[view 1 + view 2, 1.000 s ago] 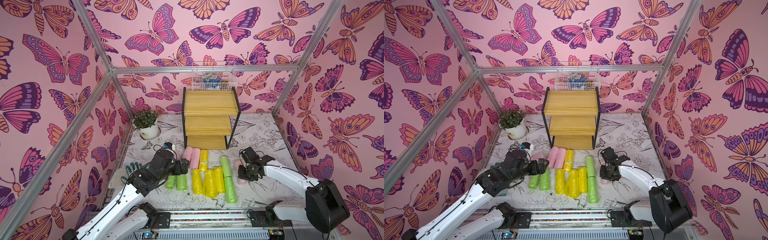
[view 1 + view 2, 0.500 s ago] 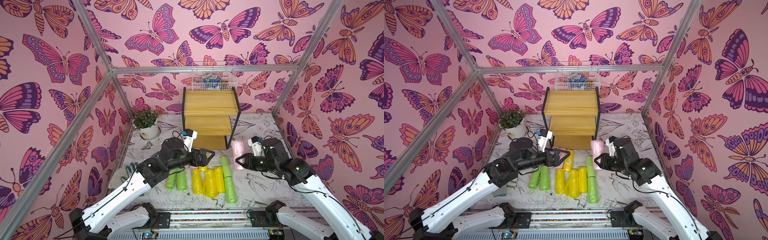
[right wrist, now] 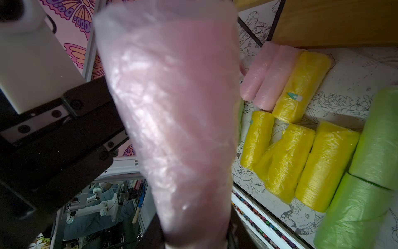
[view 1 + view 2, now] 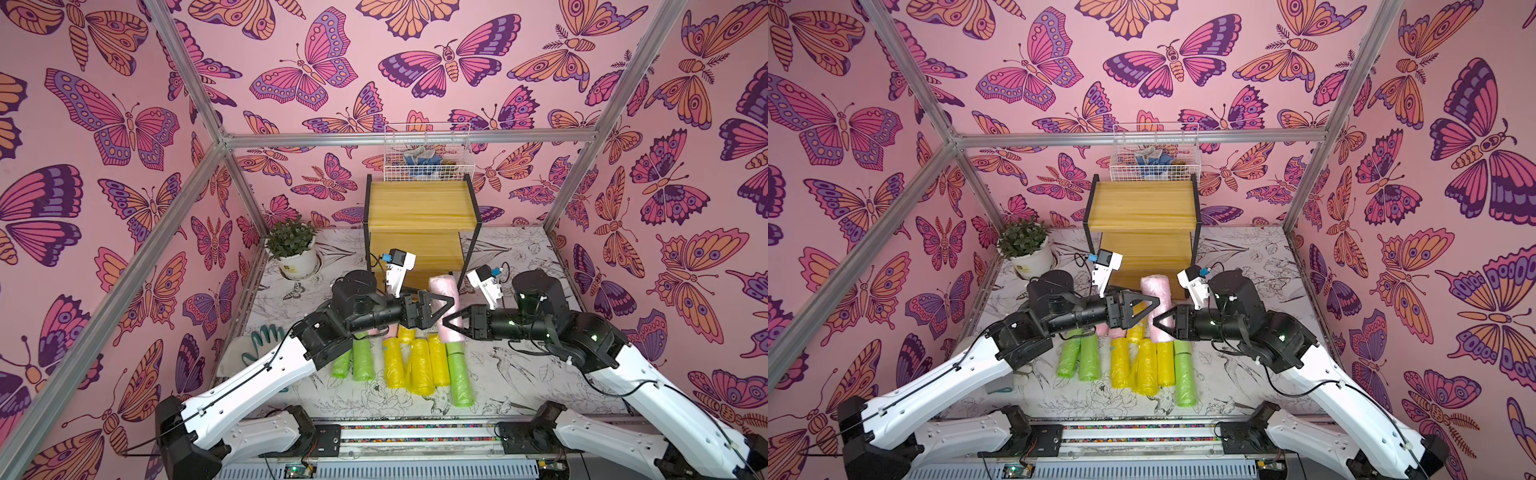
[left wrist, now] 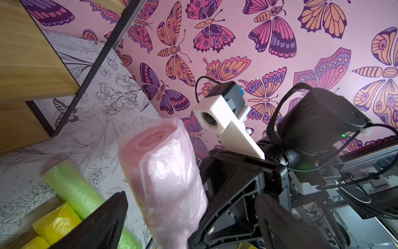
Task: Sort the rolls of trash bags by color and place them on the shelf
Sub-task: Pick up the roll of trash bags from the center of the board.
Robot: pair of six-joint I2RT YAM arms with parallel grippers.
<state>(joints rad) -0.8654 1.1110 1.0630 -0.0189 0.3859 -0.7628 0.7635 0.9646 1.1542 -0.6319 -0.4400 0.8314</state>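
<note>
Both arms have risen from the worktop [image 4: 519,374] and closed on each other. Your right claw [image 4: 451,323] pinches the pink roll [image 4: 442,291] aloft, short of the shelf [image 4: 419,216]. Your left claw [image 4: 444,305] stands spread, close by. Risks: the crinkly film slipping, or the claws colliding.

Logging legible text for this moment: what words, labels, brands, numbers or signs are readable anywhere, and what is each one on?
No text can be read in any view.
Teal-and-white sticker on a yellow roll: too small and blurred, no print can be made out.
Raised pink roll: plain crinkly wrap, no print visible.
</note>
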